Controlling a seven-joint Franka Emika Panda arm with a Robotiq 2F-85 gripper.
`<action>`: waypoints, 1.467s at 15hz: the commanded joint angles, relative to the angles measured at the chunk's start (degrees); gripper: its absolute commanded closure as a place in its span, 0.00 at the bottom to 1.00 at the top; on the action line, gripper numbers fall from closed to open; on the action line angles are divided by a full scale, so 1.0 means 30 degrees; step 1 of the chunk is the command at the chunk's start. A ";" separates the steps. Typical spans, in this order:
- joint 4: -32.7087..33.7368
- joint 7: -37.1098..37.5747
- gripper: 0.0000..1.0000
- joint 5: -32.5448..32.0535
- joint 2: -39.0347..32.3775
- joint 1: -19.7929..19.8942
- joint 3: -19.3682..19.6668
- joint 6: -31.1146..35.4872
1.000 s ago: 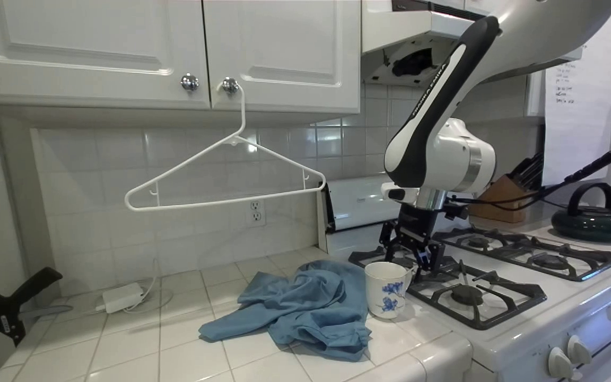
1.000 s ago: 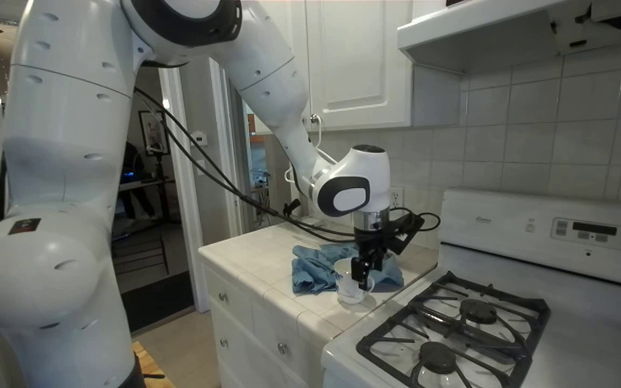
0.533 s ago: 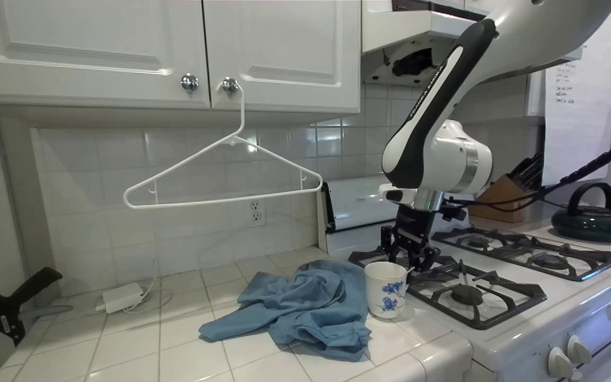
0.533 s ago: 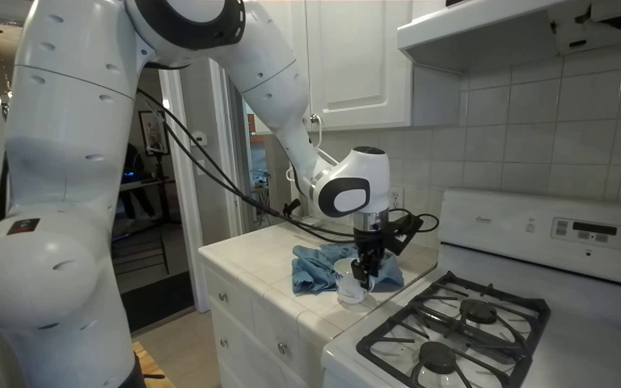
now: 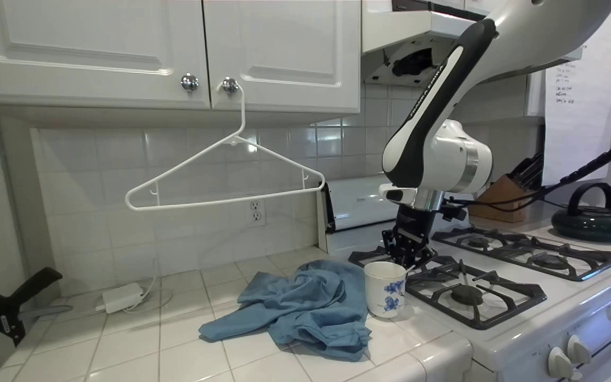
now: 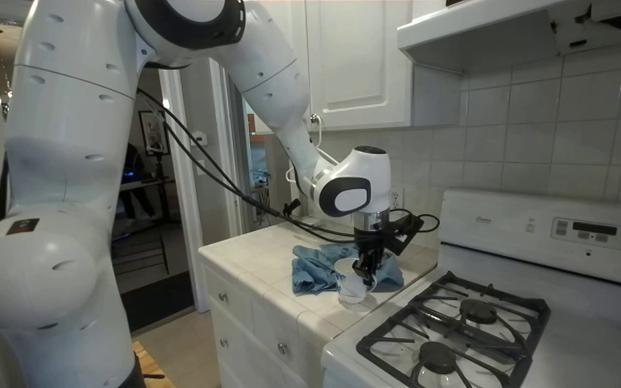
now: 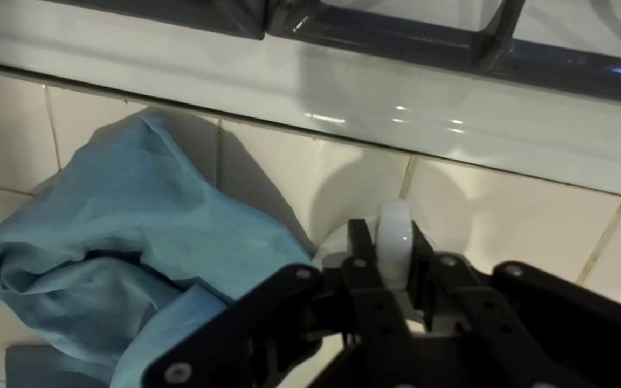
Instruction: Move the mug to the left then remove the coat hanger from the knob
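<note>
Between fingers (image 7: 361, 240), wrist view only: mug handle (image 7: 395, 242)

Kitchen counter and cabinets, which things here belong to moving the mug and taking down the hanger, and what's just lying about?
For the job:
mug
gripper, shut on the mug's handle
coat hanger
knob it hangs from

Just lying about:
blue cloth
white adapter-like block
black clamp-like tool
kettle
knife block

Blue cloth (image 5: 305, 305), crumpled, on a white tiled countertop (image 5: 130, 345). From the cloth, in an exterior view: white power adapter (image 5: 121, 298) at nine o'clock; electrical outlet (image 5: 256, 211) at eleven; wooden knife block (image 5: 498, 189) at two; dark green kettle (image 5: 592, 223) between two and three; gas stove (image 5: 528, 323) at three.
</note>
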State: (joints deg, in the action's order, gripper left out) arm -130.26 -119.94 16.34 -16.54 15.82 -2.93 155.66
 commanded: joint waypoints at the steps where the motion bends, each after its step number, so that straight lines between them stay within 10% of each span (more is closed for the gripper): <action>1: 0.0200 -0.0696 0.96 0.0984 0.0005 0.0493 -0.0522 -0.0390; 9: 0.0008 -0.0743 0.96 0.3066 0.1076 0.0752 -0.1036 -0.1006; 22: 0.4218 0.3258 0.96 0.0413 0.1365 -0.2312 0.0255 -0.5787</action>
State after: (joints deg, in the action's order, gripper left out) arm -122.25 -115.74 21.13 -10.60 11.82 -3.21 141.14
